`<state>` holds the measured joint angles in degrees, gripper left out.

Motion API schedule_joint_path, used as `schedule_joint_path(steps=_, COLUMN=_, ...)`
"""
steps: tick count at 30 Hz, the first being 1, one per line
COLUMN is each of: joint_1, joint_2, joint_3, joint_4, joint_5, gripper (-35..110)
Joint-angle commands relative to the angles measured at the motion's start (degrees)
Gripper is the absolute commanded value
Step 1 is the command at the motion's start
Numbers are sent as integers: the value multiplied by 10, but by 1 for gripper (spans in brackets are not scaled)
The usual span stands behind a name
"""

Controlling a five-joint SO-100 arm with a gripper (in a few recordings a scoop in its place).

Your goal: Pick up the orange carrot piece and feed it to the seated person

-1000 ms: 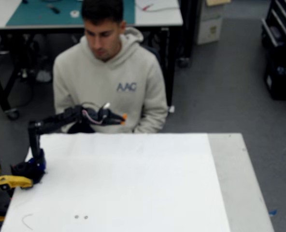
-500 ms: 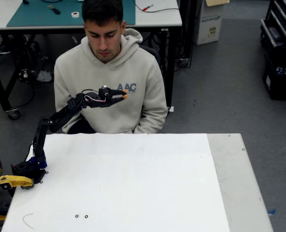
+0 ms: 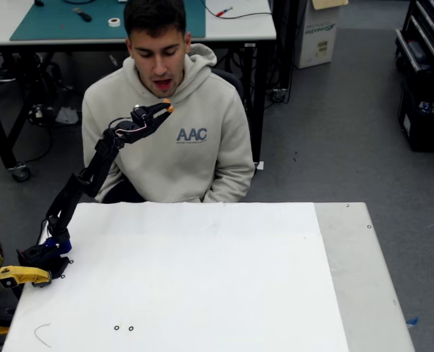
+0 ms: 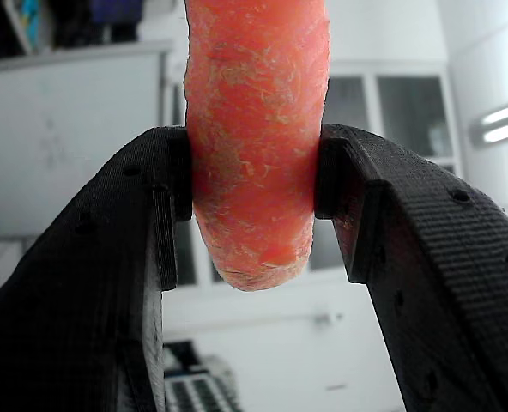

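Observation:
The orange carrot piece (image 4: 256, 146) is clamped between my two black fingers (image 4: 117, 257) in the wrist view, its rounded end pointing down. In the fixed view the carrot piece (image 3: 169, 108) is a small orange dot at the tip of my gripper (image 3: 165, 108), which is shut on it and raised high over the table's far edge. The seated person (image 3: 195, 139) in the beige hoodie sits behind the table with mouth open. The carrot hangs just below the chin, a little in front of it.
The white table (image 3: 202, 279) lies below, with my arm's base (image 3: 45, 253) at its left edge beside a yellow clamp-like object (image 3: 23, 276). Behind the person stands another table with a green mat (image 3: 63, 18). Grey floor is to the right.
My arm has risen and swung up and left, carrying the carrot from chest height to just under the person's chin. The person's mouth has opened.

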<state>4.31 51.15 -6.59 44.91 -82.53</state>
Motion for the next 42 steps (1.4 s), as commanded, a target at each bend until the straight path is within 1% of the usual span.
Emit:
schedule_joint_path(steps=1, joint_1=3, joint_2=0, joint_3=-100, joint_4=-1, joint_5=-10, gripper=-3)
schedule_joint_path(steps=4, joint_1=-2, joint_2=-15, joint_3=-121, joint_4=-1, joint_5=-10, gripper=-3)
schedule_joint_path(steps=32, joint_1=-73, joint_2=-28, joint_3=-121, joint_4=-1, joint_5=-11, gripper=-2)
schedule_joint_path(steps=42, joint_1=-76, joint_2=-27, joint_3=-120, joint_4=-1, joint_5=-11, gripper=-1)
